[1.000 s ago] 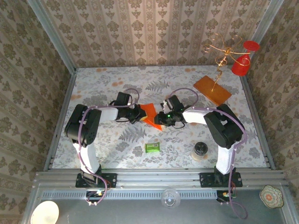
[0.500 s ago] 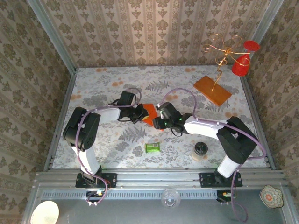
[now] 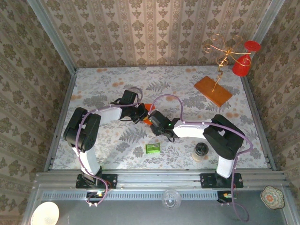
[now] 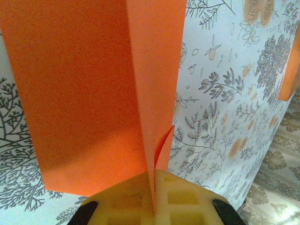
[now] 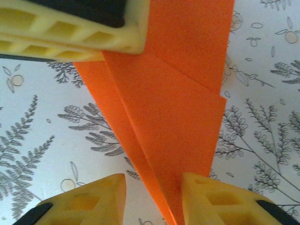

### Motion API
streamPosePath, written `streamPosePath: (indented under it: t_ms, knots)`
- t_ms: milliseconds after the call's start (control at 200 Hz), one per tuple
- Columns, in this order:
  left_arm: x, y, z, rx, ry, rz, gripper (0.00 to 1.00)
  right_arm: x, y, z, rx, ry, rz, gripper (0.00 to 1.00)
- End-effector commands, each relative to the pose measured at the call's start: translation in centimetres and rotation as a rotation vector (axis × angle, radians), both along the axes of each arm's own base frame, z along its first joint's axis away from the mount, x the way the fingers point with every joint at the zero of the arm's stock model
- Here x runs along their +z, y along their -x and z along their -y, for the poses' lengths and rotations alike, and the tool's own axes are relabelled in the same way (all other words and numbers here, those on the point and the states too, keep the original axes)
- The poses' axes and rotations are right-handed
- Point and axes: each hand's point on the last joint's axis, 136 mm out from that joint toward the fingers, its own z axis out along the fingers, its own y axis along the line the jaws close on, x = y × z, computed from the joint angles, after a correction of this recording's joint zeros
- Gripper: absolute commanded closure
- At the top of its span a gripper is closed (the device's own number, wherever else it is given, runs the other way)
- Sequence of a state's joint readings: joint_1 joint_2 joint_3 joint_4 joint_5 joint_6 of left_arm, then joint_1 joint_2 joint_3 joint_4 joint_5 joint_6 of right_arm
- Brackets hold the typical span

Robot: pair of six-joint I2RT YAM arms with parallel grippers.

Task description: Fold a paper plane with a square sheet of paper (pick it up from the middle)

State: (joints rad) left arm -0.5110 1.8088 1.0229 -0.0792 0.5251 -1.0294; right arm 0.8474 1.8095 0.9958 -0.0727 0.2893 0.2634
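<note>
Clamping orange paper (image 4: pixel 84 93), left end effector (image 4: pixel 152 185) unmoved, right end effector (image 5: pixel 152 194) slid leftward, jaws apart.

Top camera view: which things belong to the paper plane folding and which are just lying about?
Job: orange paper, left gripper, right gripper.
Lying about: green packet, brown board with wire stand, red cup, dark jar.
</note>
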Motion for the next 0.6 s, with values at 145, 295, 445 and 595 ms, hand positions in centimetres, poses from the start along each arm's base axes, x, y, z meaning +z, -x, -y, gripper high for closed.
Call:
streamPosePath:
  t_ms: [145,295,445,595]
  knots:
    - [1.29,0.05,0.34,0.006,0.013,0.004,0.97,-0.05,-1.08,0.60,-0.036,0.068,0.041,0.66]
    - [1.29,0.11,0.41,0.002,0.017,0.002,0.97,-0.15,-1.21,0.61,-0.036,0.078,0.044,0.67]
    - [1.25,0.19,0.40,-0.002,0.017,0.002,0.96,-0.39,-1.31,0.78,-0.038,0.091,0.047,0.67]
    - [1.10,0.25,0.35,-0.001,0.015,0.000,0.96,-0.35,-1.28,0.79,-0.036,0.090,0.050,0.69]
